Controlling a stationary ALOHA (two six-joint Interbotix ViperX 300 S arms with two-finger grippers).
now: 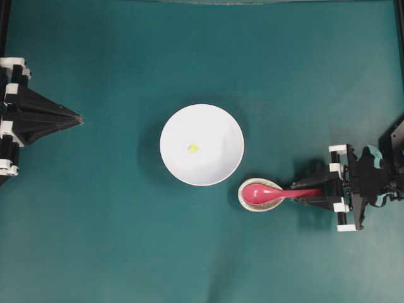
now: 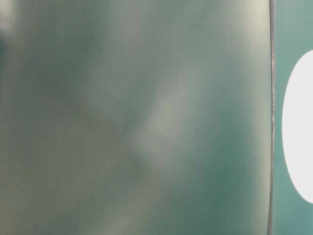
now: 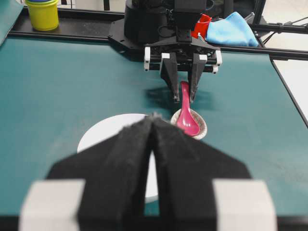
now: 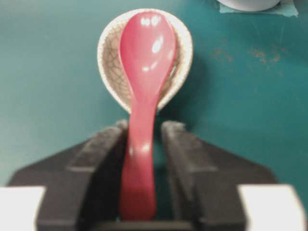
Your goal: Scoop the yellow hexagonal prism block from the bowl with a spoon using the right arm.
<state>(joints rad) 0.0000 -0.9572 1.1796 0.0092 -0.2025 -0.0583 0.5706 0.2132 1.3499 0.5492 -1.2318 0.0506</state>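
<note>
**Right gripper straddles the spoon handle**

The yellow hexagonal prism block (image 1: 193,149) lies near the middle of the white bowl (image 1: 221,123), beyond the spoon's scoop. The pink-red spoon (image 4: 143,96) rests in a speckled dish (image 4: 183,57); the right gripper (image 4: 144,139) reaches low, fingers flanking its handle, contact unclear. The left gripper (image 3: 153,126) is pressed together.

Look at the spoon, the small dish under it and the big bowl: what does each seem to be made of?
Spoon: glossy pink-red, probably glazed ceramic or hard plastic; bright highlights on the scoop.
Small dish: likely glazed ceramic; beige with a fine crackle pattern.
Bowl: plain white, smooth, ceramic or plastic; the look leaves it open.
</note>
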